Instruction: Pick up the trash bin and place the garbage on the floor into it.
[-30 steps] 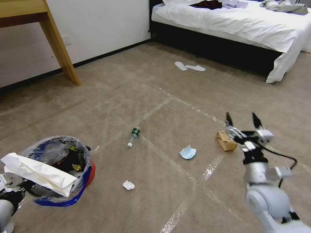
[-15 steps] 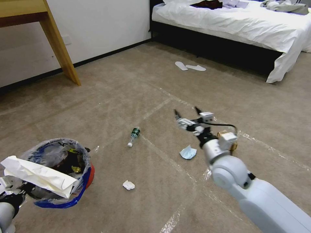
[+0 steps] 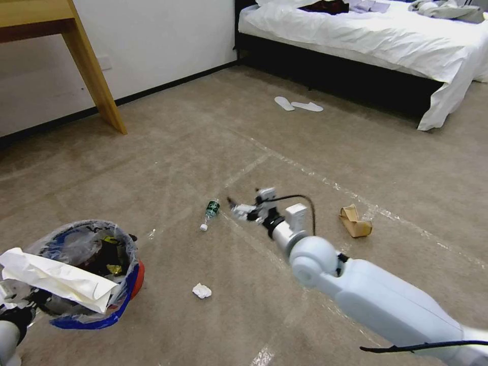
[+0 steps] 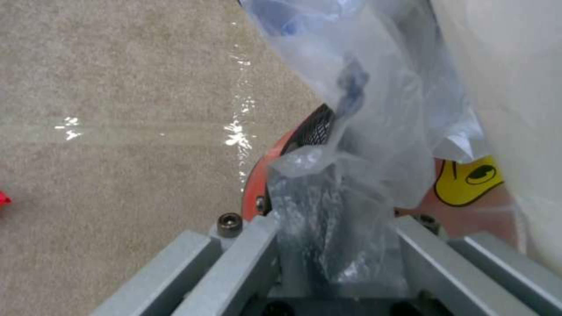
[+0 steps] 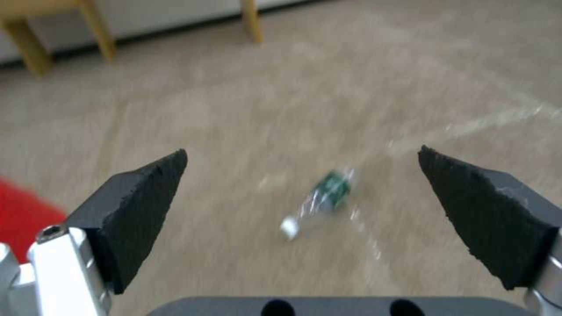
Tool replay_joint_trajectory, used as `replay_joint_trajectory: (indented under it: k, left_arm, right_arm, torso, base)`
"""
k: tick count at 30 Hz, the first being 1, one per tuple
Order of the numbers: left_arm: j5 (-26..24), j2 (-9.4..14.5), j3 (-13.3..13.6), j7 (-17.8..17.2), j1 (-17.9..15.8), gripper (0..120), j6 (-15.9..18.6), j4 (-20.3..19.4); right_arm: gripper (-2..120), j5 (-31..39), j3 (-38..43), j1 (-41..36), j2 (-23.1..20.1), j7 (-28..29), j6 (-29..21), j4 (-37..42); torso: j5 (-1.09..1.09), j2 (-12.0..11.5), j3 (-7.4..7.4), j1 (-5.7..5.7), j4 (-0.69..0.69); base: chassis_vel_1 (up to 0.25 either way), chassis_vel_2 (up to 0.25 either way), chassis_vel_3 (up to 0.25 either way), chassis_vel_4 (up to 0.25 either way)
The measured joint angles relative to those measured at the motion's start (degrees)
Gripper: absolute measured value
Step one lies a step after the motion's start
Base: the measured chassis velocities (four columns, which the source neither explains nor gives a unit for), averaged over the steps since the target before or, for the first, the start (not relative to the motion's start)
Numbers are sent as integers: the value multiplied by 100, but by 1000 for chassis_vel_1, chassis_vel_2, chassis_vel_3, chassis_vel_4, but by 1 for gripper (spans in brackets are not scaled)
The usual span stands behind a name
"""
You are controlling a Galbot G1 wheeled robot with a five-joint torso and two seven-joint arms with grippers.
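Note:
The trash bin, red with a clear blue-edged liner, hangs at the lower left with a large white paper sticking out. My left gripper is shut on its rim; in the left wrist view the left gripper pinches the liner and the red rim. My right gripper is open, low over the floor, just right of the green-labelled bottle. The bottle lies beyond the open right gripper. More garbage lies about: a crumpled tissue and a brown paper bag.
A wooden table leg stands at the back left by the wall. A bed with white sheets fills the back right, with white slippers in front of it. Tape lines cross the carpet. A small red scrap lies beside the bin.
My right arm has swung left and down from near the paper bag to beside the bottle, now covering the blue mask. The bin has sunk slightly.

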Motion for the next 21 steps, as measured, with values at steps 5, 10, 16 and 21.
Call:
replay_joint_trajectory:
  k: [5,10,16,21]
  left_arm:
    - [30,-5,20,4,-21,0,-5,64]
    - [76,-6,64,10,-38,0,-9,83]
    - [102,-19,106,14,-55,0,-10,88]
    - [105,-18,107,21,-58,0,-14,91]
  right_arm:
    - [100,388,-887,549,206,298,-603,-90]
    - [100,517,-1492,1016,399,333,-962,-288]
    - [100,881,-1919,1398,568,176,-1422,-439]
    - [100,1091,-2085,1529,660,-8,-1685,-460]
  torso:
    - [0,0,0,0,0]
    - [0,0,0,0,1]
    - [1,0,0,0,0]
    - [0,0,0,0,0]
  base:
    - [0,0,0,0]
    - [0,0,0,0]
    - [0,0,0,0]
    - [0,0,0,0]
